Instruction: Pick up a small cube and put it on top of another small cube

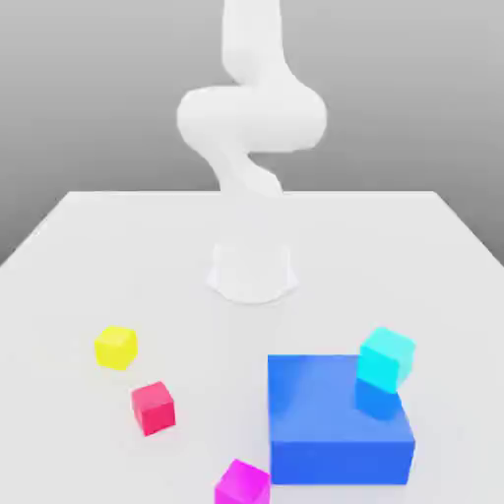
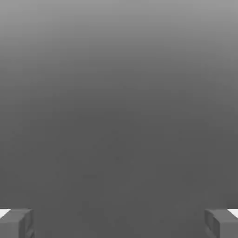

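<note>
Pincer (image 2: 119,224) is gaping wide w/ nothing btwn its tips. White arm (image 1: 252,118) is standing nr the middle of the desk's far edge. Yellow cube (image 1: 116,347) is sitting on the desk (image 1: 187,236), twd its edge on the exterior view's left; red cube (image 1: 154,408) is lying nr it, closer to the front. Magenta cube (image 1: 243,484) is resting just beside the blue block's (image 1: 335,413) front left corner, exterior view. Cyan cube (image 1: 386,359) is showing at the block's right edge, same view.
</note>
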Available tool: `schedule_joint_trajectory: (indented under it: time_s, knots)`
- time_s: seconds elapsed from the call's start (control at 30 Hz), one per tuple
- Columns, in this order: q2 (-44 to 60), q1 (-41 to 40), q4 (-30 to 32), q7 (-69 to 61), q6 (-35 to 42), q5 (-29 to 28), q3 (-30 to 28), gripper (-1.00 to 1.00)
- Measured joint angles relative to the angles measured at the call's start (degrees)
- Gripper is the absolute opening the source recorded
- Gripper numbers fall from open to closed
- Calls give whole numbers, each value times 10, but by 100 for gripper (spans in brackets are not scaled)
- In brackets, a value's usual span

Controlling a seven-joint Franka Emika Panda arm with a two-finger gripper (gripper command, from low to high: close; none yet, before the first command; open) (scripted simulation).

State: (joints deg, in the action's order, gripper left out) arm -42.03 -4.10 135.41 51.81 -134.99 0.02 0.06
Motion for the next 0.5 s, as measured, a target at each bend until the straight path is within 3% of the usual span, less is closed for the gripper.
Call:
schedule_joint_trajectory:
  time_s: [0.5]
  knots:
    - [246,-247,228,388,-204,-9,-11,0]
